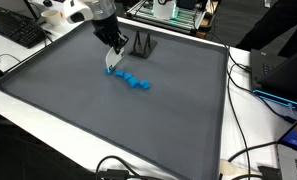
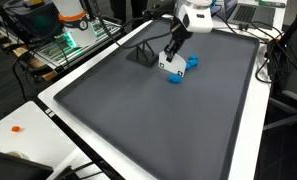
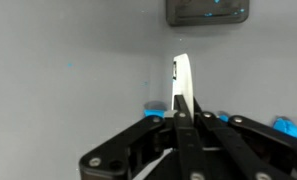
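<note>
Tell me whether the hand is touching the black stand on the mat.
Apart. Both exterior views show bare grey mat between the hand, shut on a white piece, and the black stand.

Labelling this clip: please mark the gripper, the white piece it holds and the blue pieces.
gripper [image 3: 184, 120], wrist view, between its fingertips.
white piece [image 3: 185, 85], wrist view, its middle.
blue pieces [image 1: 135, 79], an exterior view, middle of the row.
</note>
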{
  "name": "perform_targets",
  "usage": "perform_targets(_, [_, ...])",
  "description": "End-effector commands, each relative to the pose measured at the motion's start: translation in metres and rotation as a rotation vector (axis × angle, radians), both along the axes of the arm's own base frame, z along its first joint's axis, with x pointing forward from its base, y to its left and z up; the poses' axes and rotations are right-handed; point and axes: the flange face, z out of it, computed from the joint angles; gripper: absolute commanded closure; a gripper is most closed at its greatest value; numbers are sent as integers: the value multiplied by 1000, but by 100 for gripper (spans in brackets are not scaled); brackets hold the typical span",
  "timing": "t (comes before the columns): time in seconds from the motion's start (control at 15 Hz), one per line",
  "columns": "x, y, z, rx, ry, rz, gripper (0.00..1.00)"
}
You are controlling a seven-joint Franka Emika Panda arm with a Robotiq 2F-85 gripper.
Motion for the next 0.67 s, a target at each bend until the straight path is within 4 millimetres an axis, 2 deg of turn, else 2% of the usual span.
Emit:
perform_targets(0.0, [-18,-14,32,71,-12,-169,99])
perform_targets(0.33, [-35,-15,67,150,-10,-420,99])
perform_targets(0.6, [-52,-5,81,217,-13,-594,99])
